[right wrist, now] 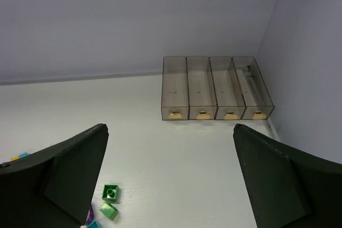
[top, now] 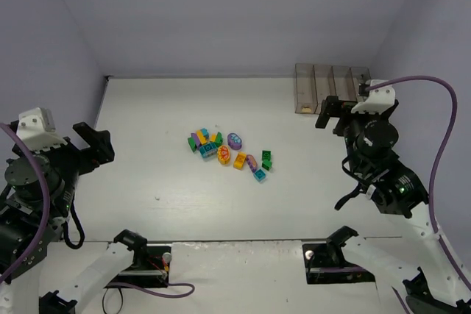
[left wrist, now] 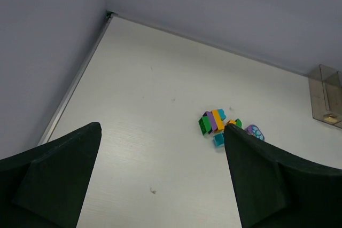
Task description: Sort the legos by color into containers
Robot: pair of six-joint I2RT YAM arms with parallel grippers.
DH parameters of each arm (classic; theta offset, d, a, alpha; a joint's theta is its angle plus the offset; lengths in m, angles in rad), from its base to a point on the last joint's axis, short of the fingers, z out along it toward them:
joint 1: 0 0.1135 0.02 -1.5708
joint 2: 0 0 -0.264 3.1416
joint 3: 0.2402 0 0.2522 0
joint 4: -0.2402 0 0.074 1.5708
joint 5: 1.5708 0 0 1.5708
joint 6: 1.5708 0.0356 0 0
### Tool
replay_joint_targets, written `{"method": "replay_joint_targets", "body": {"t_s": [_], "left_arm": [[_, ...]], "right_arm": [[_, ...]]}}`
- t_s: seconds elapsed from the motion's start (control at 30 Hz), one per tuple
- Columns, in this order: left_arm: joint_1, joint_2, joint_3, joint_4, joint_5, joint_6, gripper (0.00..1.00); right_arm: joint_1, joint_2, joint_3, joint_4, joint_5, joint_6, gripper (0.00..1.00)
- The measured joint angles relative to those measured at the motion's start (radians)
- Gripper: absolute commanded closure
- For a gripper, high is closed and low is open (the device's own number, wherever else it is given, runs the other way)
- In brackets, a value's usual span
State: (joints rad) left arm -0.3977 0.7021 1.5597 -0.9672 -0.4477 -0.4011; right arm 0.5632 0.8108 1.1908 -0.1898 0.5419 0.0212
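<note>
Open table all around the clustered legos, containers tucked in far right corner, walls hemming three sides

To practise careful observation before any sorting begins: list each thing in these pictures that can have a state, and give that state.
left hand: open, holding nothing.
right hand: open, holding nothing.
legos: lying loose in one mixed-colour cluster, none sorted yet.
containers: four joined, upright, all empty.

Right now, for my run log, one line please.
legos: clustered, unsorted | containers: empty | left end effector: open | right end effector: open
</note>
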Motion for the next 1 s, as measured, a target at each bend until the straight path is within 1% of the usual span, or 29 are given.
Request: {"method": "replay_joint_targets", "body": {"t_s": [0.13,0.33,0.43,0.5,0.53,0.57,0.67,0.8,1.0], "left_arm": [[0.0,0.002,-0.01,-0.029,0.005,-0.013,0.1],[0.0,0.026,-0.095,-0.048,0.085,-0.042,0.1],[0.0,0.05,-0.16,-0.048,0.142,-0.065,0.1],[0.0,0.061,-0.205,-0.046,0.171,-0.082,0.1],[0.0,0.064,-0.227,-0.047,0.185,-0.089,0.1],[0.0,0.068,-0.251,-0.045,0.196,-0.098,0.1],[0.0,0.071,-0.306,-0.045,0.224,-0.114,0.1],[0.0,0.079,-0.348,-0.045,0.256,-0.132,0.1],[0.0,0.087,-0.389,-0.037,0.294,-0.146,0.1]], "right_arm": [[0.0,0.023,-0.001,-0.018,-0.047,0.004,0.0],[0.0,0.13,-0.077,-0.055,-0.239,0.103,0.0],[0.0,0.231,-0.145,-0.064,-0.348,0.173,0.0],[0.0,0.301,-0.185,-0.069,-0.402,0.201,0.27],[0.0,0.338,-0.208,-0.067,-0.428,0.218,0.35],[0.001,0.37,-0.228,-0.064,-0.444,0.235,0.41],[0.012,0.45,-0.291,-0.049,-0.472,0.274,0.41],[0.021,0.517,-0.345,-0.011,-0.482,0.299,0.44],[0.021,0.634,-0.369,0.092,-0.509,0.307,0.45]]}}
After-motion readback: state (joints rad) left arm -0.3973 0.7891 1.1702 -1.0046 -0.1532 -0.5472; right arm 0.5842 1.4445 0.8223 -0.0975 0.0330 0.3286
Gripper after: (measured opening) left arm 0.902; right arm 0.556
